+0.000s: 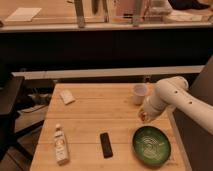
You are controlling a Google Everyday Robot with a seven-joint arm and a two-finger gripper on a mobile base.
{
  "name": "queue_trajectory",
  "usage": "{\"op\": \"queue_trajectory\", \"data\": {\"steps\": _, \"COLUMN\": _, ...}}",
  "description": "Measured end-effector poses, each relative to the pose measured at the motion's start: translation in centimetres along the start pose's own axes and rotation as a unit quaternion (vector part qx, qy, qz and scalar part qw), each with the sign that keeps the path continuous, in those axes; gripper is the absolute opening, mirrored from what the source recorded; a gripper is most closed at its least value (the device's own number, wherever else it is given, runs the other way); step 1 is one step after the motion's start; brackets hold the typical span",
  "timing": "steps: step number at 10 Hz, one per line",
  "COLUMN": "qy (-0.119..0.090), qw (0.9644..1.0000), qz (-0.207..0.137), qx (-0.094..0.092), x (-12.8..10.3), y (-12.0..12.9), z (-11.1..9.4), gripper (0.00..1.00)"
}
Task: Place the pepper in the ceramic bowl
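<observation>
My white arm reaches in from the right, and its gripper hangs over the table's right side, just above the far rim of the ceramic bowl. A small orange-red pepper shows at the gripper's tip, and the gripper is shut on it. The bowl is dark green with a pale swirl inside and sits near the table's front right corner. Most of the pepper is hidden by the gripper.
A small white cup stands behind the gripper. A black remote lies left of the bowl, and a bottle lies at the front left. A white packet sits at the back left of the wooden table.
</observation>
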Motion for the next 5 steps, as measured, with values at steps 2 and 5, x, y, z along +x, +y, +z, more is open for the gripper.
{"op": "queue_trajectory", "data": {"steps": 2, "qy": -0.002, "qw": 1.0000, "qz": -0.004, "qx": -0.002, "x": -0.04, "y": 0.59, "z": 0.34, "gripper": 0.02}}
{"op": "queue_trajectory", "data": {"steps": 5, "qy": -0.005, "qw": 0.9999, "qz": -0.008, "qx": -0.005, "x": -0.11, "y": 1.22, "z": 0.42, "gripper": 0.02}}
